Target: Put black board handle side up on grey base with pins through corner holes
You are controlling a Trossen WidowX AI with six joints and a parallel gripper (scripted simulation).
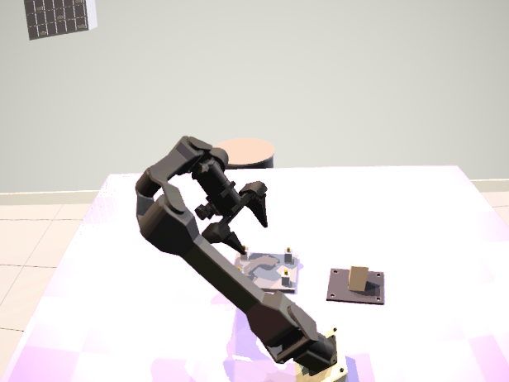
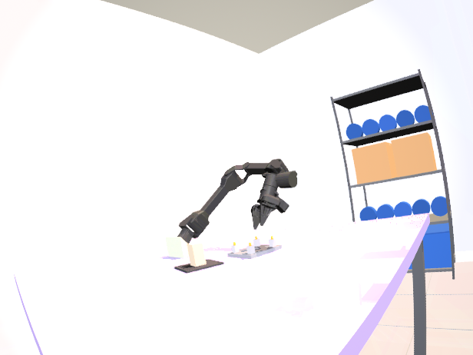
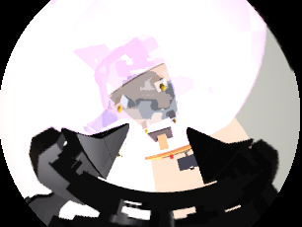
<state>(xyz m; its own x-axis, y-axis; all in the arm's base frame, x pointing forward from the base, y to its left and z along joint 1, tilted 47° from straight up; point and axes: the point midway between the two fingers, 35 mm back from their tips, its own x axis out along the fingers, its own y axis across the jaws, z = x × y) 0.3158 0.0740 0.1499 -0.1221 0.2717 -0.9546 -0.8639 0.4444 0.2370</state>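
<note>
One board (image 1: 340,285) (image 2: 213,264), one base (image 1: 264,286) (image 2: 246,254) (image 3: 148,89), four posts, four gold pins, one hand (image 1: 255,239) (image 2: 259,226) (image 3: 158,128).

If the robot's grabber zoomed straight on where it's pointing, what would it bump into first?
Probably the grey base with the gold-topped posts. The open gripper slants down toward it, but I can't tell whether a post or the flat part comes first.

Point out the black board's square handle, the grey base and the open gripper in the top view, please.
Square handle (image 1: 358,279): top view, on its upright side face.
Grey base (image 1: 292,287): top view, on its plate near a corner.
Gripper (image 1: 255,240): top view, midway between its fingertips.
</note>
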